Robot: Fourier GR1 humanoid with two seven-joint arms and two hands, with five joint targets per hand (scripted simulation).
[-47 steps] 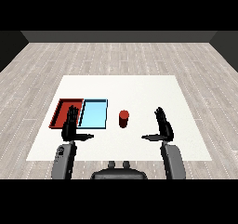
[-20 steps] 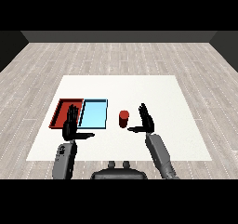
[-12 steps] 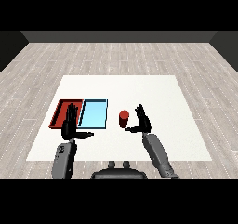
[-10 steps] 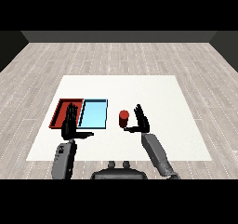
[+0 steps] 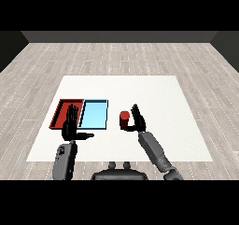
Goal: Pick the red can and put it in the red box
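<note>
A small red can (image 5: 124, 119) stands upright on the white table (image 5: 158, 93), just right of the two trays. My right hand (image 5: 137, 119) is right beside the can on its right, fingers straight and raised, thumb reaching toward it; it does not enclose the can. The red tray (image 5: 60, 113) lies at the far left, with the light blue tray (image 5: 94, 114) next to it. My left hand (image 5: 71, 126) hovers open over the near edge of the red tray, fingers up and thumb out to the right.
The light blue tray sits between my left hand and the can. Wooden floor surrounds the table on all sides.
My right hand has swung left from the table's right side and now sits against the can's right side. The left hand and the can have stayed put.
</note>
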